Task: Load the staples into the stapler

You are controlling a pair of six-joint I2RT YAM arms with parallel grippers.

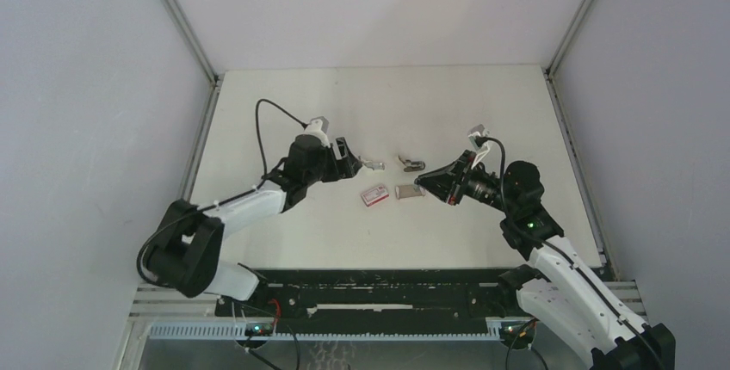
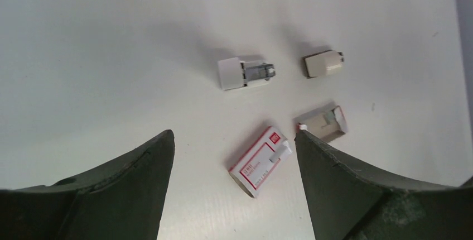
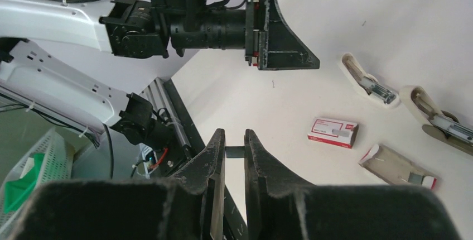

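Mid-load step: right fingers (image 3: 215, 156) were clenched on a thin dark strip, probably the staples (image 3: 234, 152), left fingers (image 2: 139, 184) were released and empty above the bench (image 2: 83, 39), stapler (image 2: 240, 73) lay track-exposed near the staple box (image 2: 259, 162), so next needed strip aligned to track.

staples (image 3: 234, 152) gripped; stapler (image 2: 234, 73) flat, wht/beige

Bright, even overhead light leaves soft shadows on the table (image 1: 284, 232). The left gripper (image 2: 233, 135) looks blurred up close.
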